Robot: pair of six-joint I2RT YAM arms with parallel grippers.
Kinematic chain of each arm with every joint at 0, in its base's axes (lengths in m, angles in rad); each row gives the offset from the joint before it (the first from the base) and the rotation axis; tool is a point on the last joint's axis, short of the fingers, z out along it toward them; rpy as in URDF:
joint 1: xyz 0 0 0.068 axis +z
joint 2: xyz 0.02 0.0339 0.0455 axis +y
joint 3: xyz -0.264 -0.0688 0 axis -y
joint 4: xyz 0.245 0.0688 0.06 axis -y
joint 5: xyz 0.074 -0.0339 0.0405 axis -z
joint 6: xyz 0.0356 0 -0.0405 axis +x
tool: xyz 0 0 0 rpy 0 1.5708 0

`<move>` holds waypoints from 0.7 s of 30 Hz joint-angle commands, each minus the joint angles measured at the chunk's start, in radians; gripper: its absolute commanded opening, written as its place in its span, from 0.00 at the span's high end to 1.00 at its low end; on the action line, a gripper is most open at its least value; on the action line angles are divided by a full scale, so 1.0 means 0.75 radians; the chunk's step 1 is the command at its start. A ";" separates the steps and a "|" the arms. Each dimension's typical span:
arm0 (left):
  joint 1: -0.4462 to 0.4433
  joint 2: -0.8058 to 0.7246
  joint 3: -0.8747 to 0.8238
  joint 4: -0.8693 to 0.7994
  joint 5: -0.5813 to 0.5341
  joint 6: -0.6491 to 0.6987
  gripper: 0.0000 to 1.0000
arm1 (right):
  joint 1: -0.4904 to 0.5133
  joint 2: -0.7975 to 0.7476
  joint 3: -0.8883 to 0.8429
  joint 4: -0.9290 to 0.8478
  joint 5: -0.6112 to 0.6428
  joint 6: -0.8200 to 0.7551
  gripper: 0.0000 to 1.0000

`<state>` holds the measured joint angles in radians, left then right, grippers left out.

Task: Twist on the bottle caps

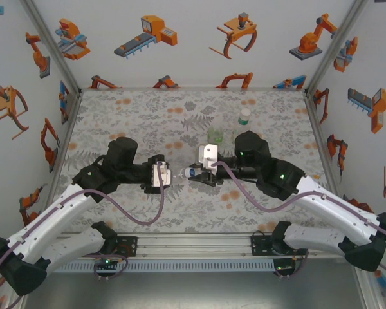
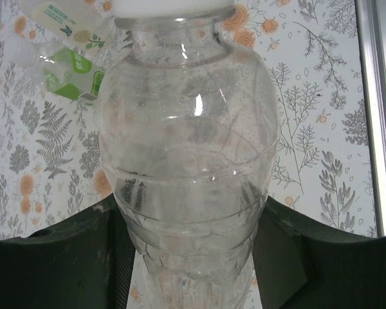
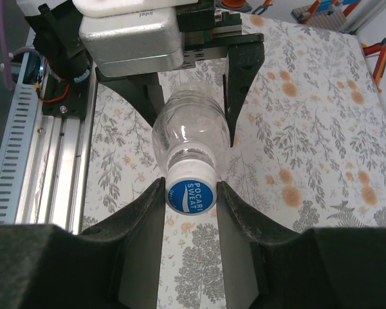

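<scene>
- The clear bottle [image 3: 192,132] is being held at a steep tilt over the middle of the table [image 1: 135,116] by the left end effector [image 1: 170,175], whose fingers are being pressed against the two sides of its body.
- The blue cap [image 3: 190,195], sitting on that bottle's neck, is being clamped between the fingers of the right end effector [image 1: 193,174].
- A green-tinted bottle [image 1: 215,134] and a green-labelled bottle [image 1: 244,120] are being carried upright by the table, near each other, towards its far right.
</scene>
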<state>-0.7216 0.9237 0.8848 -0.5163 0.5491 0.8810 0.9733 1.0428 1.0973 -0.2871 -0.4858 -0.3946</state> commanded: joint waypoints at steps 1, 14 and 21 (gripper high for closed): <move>-0.010 -0.015 0.019 -0.011 0.042 0.026 1.00 | 0.011 0.017 0.056 0.017 -0.033 -0.026 0.93; -0.010 -0.012 0.019 -0.011 0.045 0.028 1.00 | 0.013 0.053 0.105 -0.083 -0.022 -0.065 0.94; -0.010 -0.010 0.019 -0.010 0.043 0.026 1.00 | 0.016 0.086 0.150 -0.170 -0.019 -0.108 0.94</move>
<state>-0.7216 0.9241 0.8848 -0.5194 0.5484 0.8806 0.9791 1.1015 1.1728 -0.3763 -0.4976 -0.4423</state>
